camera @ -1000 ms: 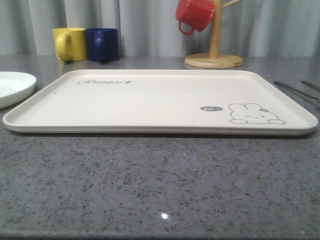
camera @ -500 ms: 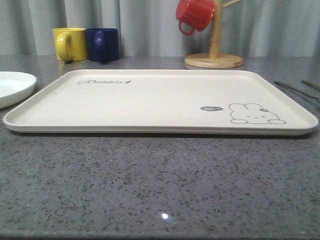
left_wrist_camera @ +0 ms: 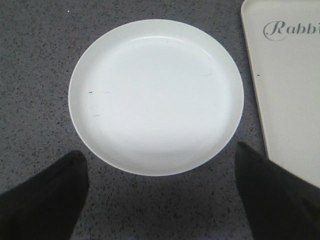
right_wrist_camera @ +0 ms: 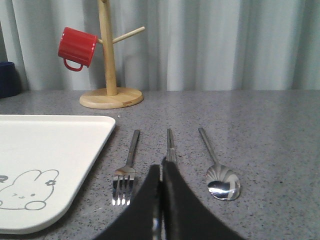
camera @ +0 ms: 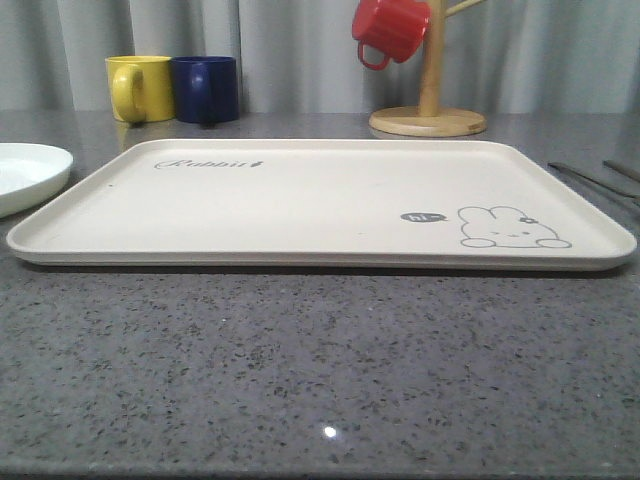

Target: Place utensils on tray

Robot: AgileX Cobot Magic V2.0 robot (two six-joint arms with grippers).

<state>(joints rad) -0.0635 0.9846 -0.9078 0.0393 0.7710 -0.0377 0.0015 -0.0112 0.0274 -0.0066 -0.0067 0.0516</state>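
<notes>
The cream tray (camera: 300, 200) with the bunny drawing lies across the middle of the table; its corner shows as tray (right_wrist_camera: 45, 150) and tray (left_wrist_camera: 290, 90). To its right lie three utensils side by side: a fork (right_wrist_camera: 127, 170), a knife (right_wrist_camera: 170, 142) and a spoon (right_wrist_camera: 220, 180). Thin utensil handles (camera: 590, 180) show at the table's right edge. My right gripper (right_wrist_camera: 161, 167) sits low over the knife, jaws shut, nothing between them. My left gripper (left_wrist_camera: 160, 155) hangs open above the near rim of a white plate, holding nothing.
The round white plate (left_wrist_camera: 155, 95) sits left of the tray, seen as plate (camera: 25, 170). A yellow mug (camera: 138, 88) and a blue mug (camera: 205, 88) stand at the back left. A wooden mug tree (camera: 430, 100) carries a red mug (camera: 390, 28).
</notes>
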